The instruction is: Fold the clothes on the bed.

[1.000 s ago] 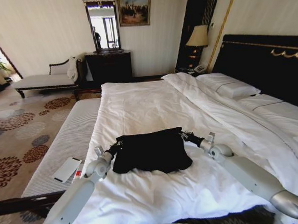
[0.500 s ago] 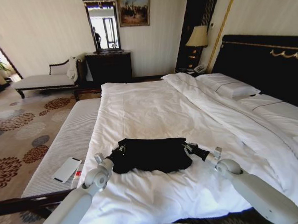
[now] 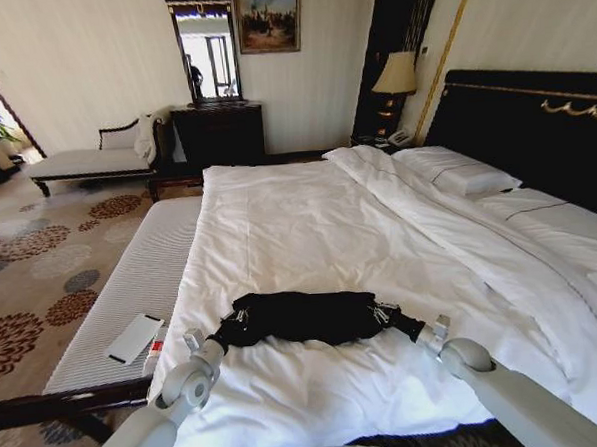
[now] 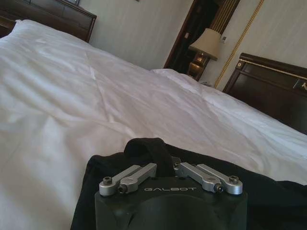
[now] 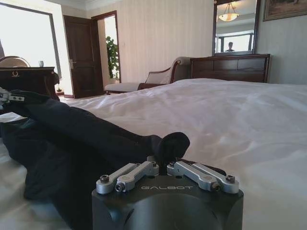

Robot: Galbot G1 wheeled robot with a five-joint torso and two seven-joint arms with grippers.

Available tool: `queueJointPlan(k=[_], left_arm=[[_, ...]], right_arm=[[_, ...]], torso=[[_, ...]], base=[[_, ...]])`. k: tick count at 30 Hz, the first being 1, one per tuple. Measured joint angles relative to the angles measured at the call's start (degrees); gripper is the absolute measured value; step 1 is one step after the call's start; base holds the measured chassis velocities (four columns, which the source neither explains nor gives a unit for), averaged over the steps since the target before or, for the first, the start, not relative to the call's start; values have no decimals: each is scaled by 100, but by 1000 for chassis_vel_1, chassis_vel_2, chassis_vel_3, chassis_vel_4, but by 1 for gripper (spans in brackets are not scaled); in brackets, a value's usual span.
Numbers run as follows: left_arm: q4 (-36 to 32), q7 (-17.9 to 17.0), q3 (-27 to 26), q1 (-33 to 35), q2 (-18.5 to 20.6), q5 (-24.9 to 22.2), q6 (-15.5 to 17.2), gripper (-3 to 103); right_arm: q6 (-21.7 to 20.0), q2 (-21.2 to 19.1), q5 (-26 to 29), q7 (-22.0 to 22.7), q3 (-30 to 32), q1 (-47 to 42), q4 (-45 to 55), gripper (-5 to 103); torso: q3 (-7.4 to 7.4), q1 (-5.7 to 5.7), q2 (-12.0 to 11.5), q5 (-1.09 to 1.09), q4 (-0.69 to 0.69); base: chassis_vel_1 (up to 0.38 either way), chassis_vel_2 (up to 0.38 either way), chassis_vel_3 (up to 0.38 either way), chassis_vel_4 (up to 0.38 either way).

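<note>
In the head view, the black T-shirt (image 3: 301,316) is seen bunched into a low, wide strip on the white duvet of the bed (image 3: 309,223), near the foot edge and close to the near side edge. The left gripper (image 3: 239,317) is placed at the shirt's left end and the right gripper (image 3: 386,315) at its right end, each touching the fabric. Both arms are stretched in low over the near side edge. A padded bench (image 3: 131,282) is set along the bed's foot edge, with a flat white device (image 3: 134,338) lying on it. White pillows (image 3: 456,171) are stacked by the dark headboard (image 3: 533,121), and a lamp (image 3: 397,74) stands beside it.

In the left wrist view, the left gripper (image 4: 163,168) is seen with its fingers pressed together on a raised fold of the T-shirt (image 4: 268,191), which stands up between them. The rest of the dark cloth is bunched around the gripper and runs off to the right.

In the right wrist view, the right gripper (image 5: 162,163) is seen pinching a rounded lump of the T-shirt (image 5: 67,139) between its closed fingers. From there the fabric is drawn across the duvet toward the other gripper (image 5: 9,96), seen at the far end of the cloth.
</note>
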Motion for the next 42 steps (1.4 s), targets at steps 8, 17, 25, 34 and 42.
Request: queueJointPlan(k=[8,17,25,34,42], left_arm=[[-52,70,-136,417,-26,179,-124,2],[29,19,-160,425,-65,254,-179,2],[-236,-60,-209,533,-19,339,-149,16],[-592,11,-702,1012,71,552,-212,55],[-944,34,-1242,1334,-14,484,-280,81]], right_arm=[[228,79,-162,95,151,-298,-47,2],[385,51,-232,70,296,-475,-40,10],[479,30,-521,133,403,-499,156,37],[578,-39,-793,105,1022,-1086,662,75],[585,-67,-666,121,1677,-1398,976,99]], torso=[[0,0,1,0,0],[0,-1,0,-1,-2],[0,0,0,0,0],[0,-1,0,1,-1],[0,-1,0,0,0]], base=[[0,0,0,0],[0,0,0,0],[0,0,0,0],[0,0,0,0],[0,0,0,0]])
